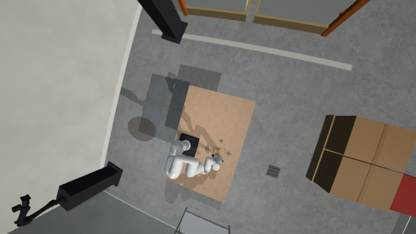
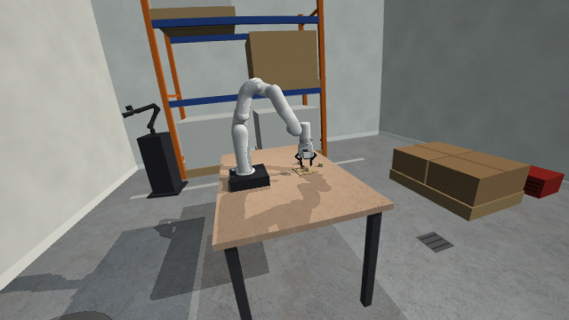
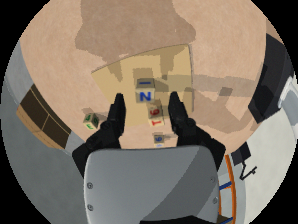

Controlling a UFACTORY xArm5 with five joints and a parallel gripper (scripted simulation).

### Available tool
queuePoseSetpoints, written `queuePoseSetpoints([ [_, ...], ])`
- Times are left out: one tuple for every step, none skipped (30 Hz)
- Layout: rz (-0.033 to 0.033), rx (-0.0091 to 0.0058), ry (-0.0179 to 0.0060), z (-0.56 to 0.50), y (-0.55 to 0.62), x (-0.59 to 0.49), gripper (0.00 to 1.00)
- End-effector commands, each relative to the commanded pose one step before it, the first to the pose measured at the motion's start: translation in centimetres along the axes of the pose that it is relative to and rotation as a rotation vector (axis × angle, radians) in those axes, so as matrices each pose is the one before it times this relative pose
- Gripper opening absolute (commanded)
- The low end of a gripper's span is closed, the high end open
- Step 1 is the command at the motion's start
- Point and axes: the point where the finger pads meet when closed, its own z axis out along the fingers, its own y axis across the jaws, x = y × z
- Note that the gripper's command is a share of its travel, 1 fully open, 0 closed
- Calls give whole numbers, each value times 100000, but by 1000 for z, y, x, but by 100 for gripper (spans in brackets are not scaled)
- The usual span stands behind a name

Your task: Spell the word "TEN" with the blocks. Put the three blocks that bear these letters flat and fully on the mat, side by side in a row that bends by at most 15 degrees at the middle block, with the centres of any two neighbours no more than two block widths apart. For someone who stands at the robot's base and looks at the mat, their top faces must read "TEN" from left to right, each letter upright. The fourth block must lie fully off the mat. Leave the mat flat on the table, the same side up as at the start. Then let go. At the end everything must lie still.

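Tan mat (image 3: pixel 127 107) beneath blue N (image 3: pixel 145 95)

Four blocks (image 1: pixel 229 154) (image 2: pixel 320 164) (image 3: pixel 145 91), one mat (image 1: pixel 222 150) (image 2: pixel 299 171) (image 3: pixel 129 67)

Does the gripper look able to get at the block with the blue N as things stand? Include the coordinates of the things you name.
Probably yes: the black-fingered gripper (image 1: pixel 218 158) (image 2: pixel 306 164) (image 3: pixel 146 100) is open, and nothing visible separates it from the blue-lettered block (image 3: pixel 145 90).
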Motion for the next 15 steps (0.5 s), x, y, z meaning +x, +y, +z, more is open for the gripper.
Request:
queuePoseSetpoints([
  [0, 332, -65, -97, -130, -25, 63],
  [0, 0, 0, 18, 0, 0, 63],
  [0, 0, 0, 32, 0, 0, 63],
  [0, 0, 0, 49, 1, 0, 63],
  [0, 0, 0, 68, 1, 0, 63],
  [0, 0, 0, 87, 1, 0, 63],
  [0, 0, 0, 106, 2, 0, 63],
  [0, 0, 0, 125, 3, 0, 63],
  [0, 0, 0, 142, 4, 1, 63],
  [0, 0, 0, 157, 5, 1, 63],
  [0, 0, 0, 0, 0, 0, 63],
  [0, 0, 0, 0, 0, 0, 63],
  [0, 0, 0, 169, 6, 1, 63],
  [0, 0, 0, 173, -2, 0, 63],
  [0, 0, 0, 179, -1, 0, 63],
])
